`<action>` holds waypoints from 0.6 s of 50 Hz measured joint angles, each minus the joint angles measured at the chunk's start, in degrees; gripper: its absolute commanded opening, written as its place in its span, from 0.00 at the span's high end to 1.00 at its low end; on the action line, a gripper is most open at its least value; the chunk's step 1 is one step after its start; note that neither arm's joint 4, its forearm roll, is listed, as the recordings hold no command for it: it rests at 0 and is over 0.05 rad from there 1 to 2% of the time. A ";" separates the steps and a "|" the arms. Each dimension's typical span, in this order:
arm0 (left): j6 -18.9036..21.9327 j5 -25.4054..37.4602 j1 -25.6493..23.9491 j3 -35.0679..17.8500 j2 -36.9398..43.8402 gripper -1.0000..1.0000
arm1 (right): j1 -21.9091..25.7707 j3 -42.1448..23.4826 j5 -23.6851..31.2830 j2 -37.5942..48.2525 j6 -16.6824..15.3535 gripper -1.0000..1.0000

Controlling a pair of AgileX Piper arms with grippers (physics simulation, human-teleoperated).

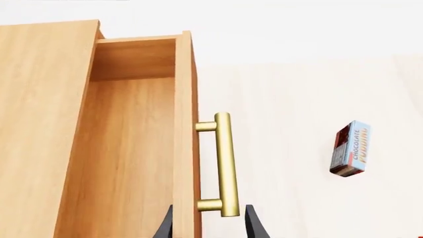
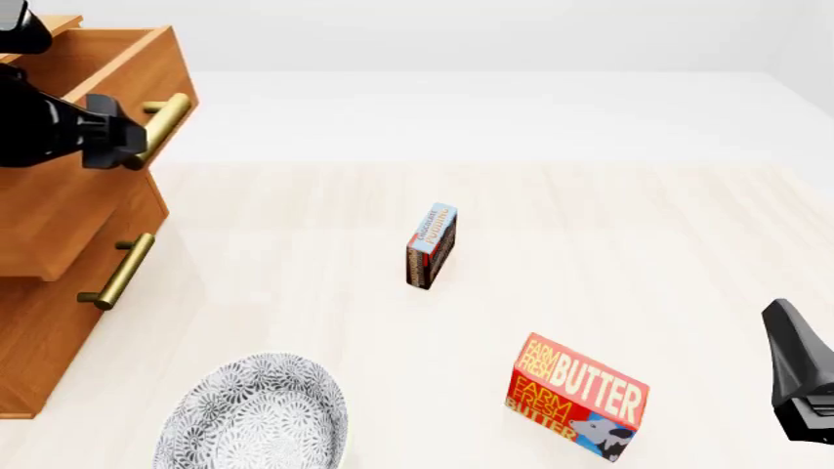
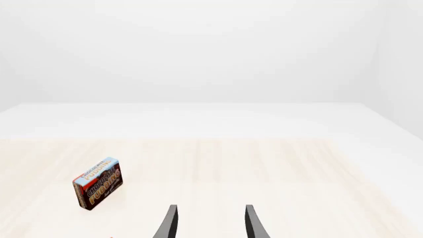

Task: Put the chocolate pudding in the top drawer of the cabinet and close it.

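Pale wood grain covers the table (image 2: 678,225), and three loose things stand or lie on it. Near the middle the chocolate pudding (image 2: 432,246) stands upright on a narrow edge, its light blue-white top facing up and its dark brown face turned toward the right side of the front view. Nothing touches it, and bare tabletop surrounds it on every side. Closer to the camera and to the right, a red-and-yellow butter box (image 2: 577,395) stands tilted, well apart from the pudding. At the front left lies a patterned grey-and-white bowl (image 2: 254,415), just beside the foot of the cabinet (image 2: 39,322).

Warm brown and set at the left edge of the table, the cabinet has its top drawer (image 2: 98,73) pulled out; the left wrist view looks down into it and shows only bare wooden boards inside. The lower drawer is shut, its brass handle (image 2: 117,272) standing free.

At the top drawer's brass handle (image 1: 225,163), the left gripper (image 2: 128,144) has its fingers spread on either side of the bar, with a clear gap to the bar on each side, so it grasps nothing. The right gripper (image 3: 208,223) hangs low at the near right of the table, fingers parted and empty, pointing over bare wood with the pudding off to one side of its view.
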 measured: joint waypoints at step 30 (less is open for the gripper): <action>-2.24 -0.19 -2.79 0.02 -0.10 0.00 | 0.00 0.00 0.00 0.00 0.00 0.00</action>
